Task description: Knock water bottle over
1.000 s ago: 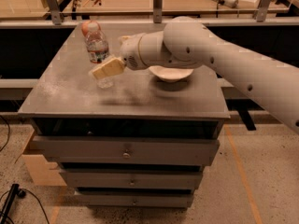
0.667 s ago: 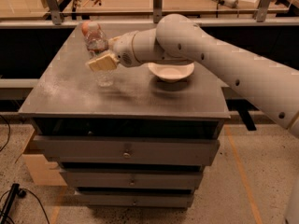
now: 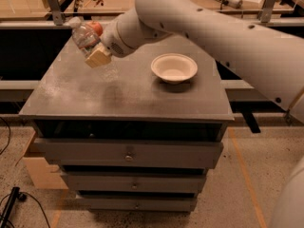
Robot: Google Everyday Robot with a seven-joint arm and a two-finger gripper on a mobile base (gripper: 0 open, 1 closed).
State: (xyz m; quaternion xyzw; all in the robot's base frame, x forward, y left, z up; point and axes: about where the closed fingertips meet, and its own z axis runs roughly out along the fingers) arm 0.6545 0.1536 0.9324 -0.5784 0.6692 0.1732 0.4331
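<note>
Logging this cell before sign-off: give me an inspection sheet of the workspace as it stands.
Surface: grey cabinet top, smudged.
Job's things: water bottle tilted, top leaning picture-left, not yet lying down.
Clutter: white bowl, upright, right of centre.
Grippers: gripper holding the bottle's lower part, rear left of the top.
Cables: black cable on the floor, lower left.
Surroundings: drawers shut; workbench behind.

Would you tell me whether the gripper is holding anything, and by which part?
Yes, the water bottle, by its lower part. The gripper sits against the side of the tilted water bottle, at the back left of the cabinet top; its fingers grip the bottle.
</note>
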